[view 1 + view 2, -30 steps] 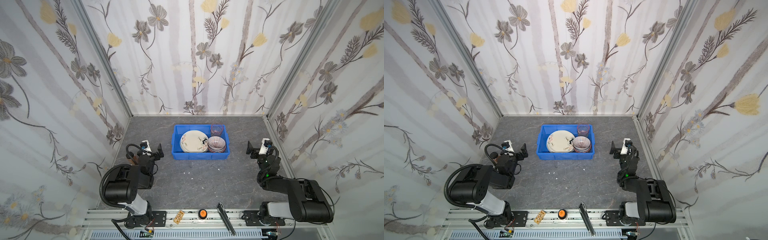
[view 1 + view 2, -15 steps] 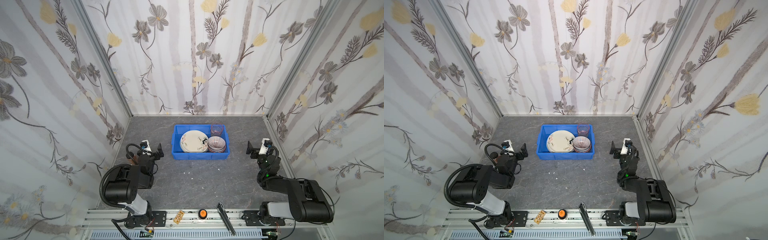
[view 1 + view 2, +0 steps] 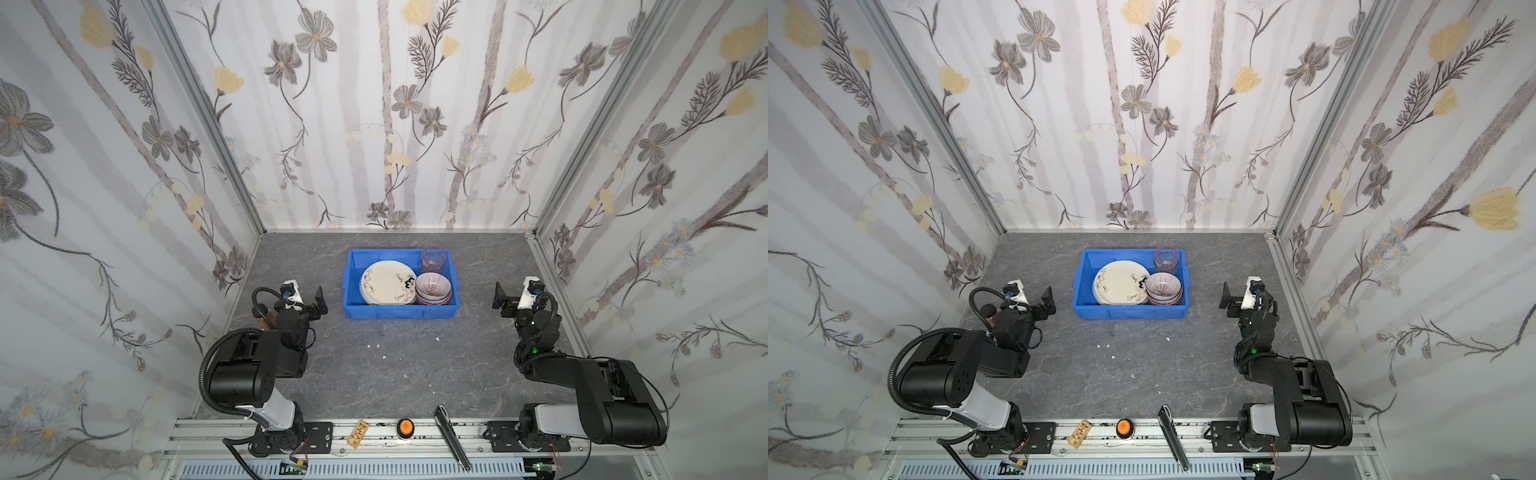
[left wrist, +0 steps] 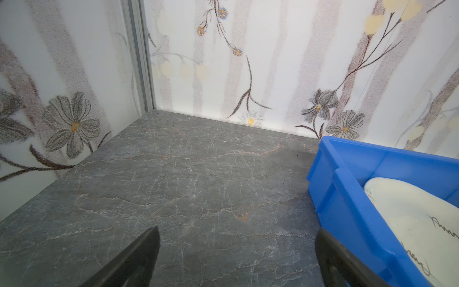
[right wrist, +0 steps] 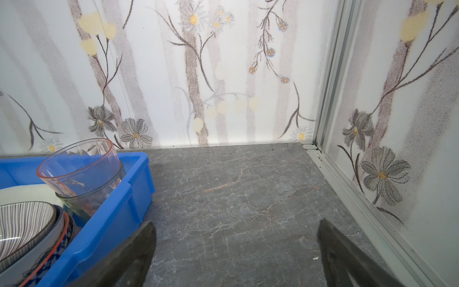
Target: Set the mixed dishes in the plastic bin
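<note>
The plastic bin (image 3: 401, 311) (image 3: 1129, 309), a bright blue tub, stands mid-table toward the back in both top views. Inside it lie cream plates (image 3: 384, 284) (image 4: 409, 218), a stack of bowls with a striped bowl (image 3: 433, 286) (image 5: 22, 223) on top, and a pink tumbler (image 3: 433, 259) (image 5: 79, 169) nested in a greenish one (image 5: 87, 201). My left gripper (image 3: 305, 301) (image 4: 237, 248) rests open just left of the bin, over bare table. On the bin's right side my right gripper (image 3: 513, 297) (image 5: 236, 248) is open too, with nothing between its fingers.
An amber jar with a black lid (image 3: 988, 313) stands behind my left arm near the left wall. An orange button (image 3: 405, 427), a black tool (image 3: 451, 436) and a small tag (image 3: 358, 432) lie on the front rail. White crumbs (image 3: 376, 345) dot the grey table. Flowered walls enclose three sides.
</note>
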### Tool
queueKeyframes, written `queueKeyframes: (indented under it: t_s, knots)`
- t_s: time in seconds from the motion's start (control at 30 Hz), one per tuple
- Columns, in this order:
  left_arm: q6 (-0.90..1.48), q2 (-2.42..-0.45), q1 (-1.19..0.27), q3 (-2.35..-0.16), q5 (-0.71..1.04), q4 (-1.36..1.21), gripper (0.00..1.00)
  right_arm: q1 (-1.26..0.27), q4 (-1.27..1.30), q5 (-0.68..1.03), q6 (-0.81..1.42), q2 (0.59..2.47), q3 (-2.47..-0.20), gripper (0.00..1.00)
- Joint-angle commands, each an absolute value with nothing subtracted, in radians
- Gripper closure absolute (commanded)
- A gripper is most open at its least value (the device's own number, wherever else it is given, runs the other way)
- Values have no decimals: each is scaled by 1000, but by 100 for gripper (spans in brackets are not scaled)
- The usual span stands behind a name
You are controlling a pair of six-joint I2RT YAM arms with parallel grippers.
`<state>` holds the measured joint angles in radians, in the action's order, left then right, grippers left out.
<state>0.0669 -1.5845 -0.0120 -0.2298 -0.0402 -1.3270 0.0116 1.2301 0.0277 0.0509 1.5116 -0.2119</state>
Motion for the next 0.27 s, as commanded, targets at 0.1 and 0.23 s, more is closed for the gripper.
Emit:
queueKeyframes:
  t_s: [0.1,0.23]
  knots:
    - [61,-1585,-12,-236,-40,-1343,0,11,1278,40,31,1516,-222,0]
    - [61,-1584,-12,-237,-39,-1342,0,11,1287,38,32,1509,-213,0]
